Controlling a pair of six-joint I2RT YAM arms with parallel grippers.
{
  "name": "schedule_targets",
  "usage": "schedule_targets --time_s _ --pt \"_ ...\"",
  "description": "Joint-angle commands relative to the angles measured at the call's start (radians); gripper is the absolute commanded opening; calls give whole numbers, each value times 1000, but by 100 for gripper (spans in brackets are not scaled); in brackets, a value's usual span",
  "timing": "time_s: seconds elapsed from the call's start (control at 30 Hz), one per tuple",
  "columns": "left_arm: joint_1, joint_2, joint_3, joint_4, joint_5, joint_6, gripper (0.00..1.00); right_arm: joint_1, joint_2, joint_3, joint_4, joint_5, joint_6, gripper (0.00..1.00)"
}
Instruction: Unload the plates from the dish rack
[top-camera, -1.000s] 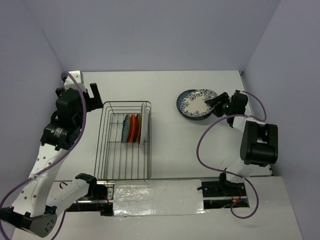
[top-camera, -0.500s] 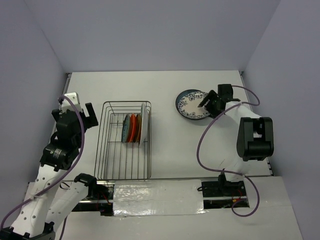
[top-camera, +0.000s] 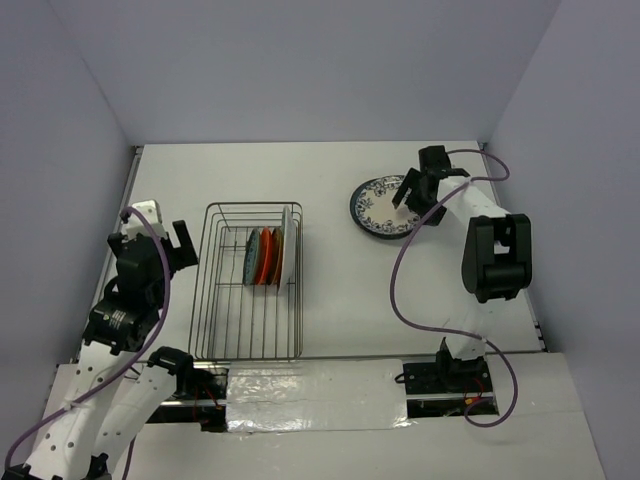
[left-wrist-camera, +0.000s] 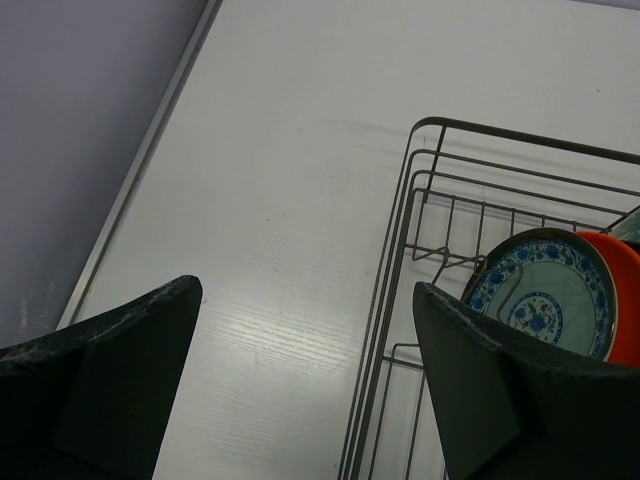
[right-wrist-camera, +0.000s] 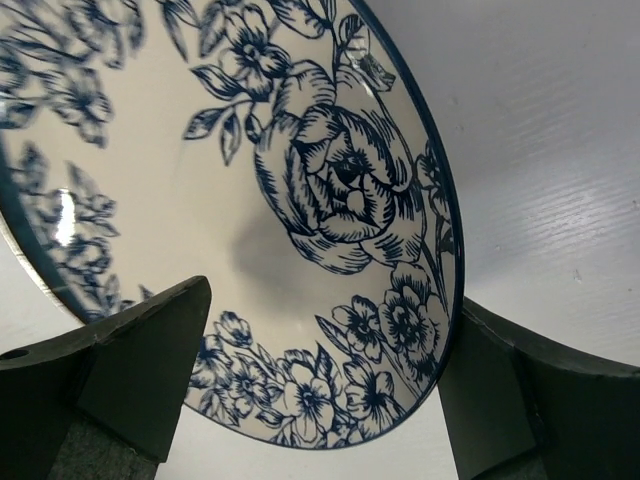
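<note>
Shows right hand (top-camera: 418, 200) released over floral plate (top-camera: 378, 208) on another plate on tabletop (top-camera: 330, 180), best drawn back clear of rim before raising; left hand (top-camera: 172, 238) likewise released.

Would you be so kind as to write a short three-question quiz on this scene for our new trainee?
1. True or false: the floral plate lies in the rack.
2. The right gripper is: A) shut on a plate; B) open over the floral plate; C) inside the rack.
3. Fill in: the plates in the rack stand ___ on edge.

Key:
1. False; it lies on another plate on the table.
2. B
3. upright
</note>
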Motion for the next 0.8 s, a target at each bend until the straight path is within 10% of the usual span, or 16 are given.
schedule_targets --time_s 0.0,0.5,0.77 --pt "11 8 17 25 6 -24 100 53 29 79 -65 80 -47 93" --pt "11 101 120 -50 113 -34 100 133 40 193 -217 242 -133 100" --pt "11 160 267 -30 426 -183 100 239 -423 -80 2 145 -152 100"
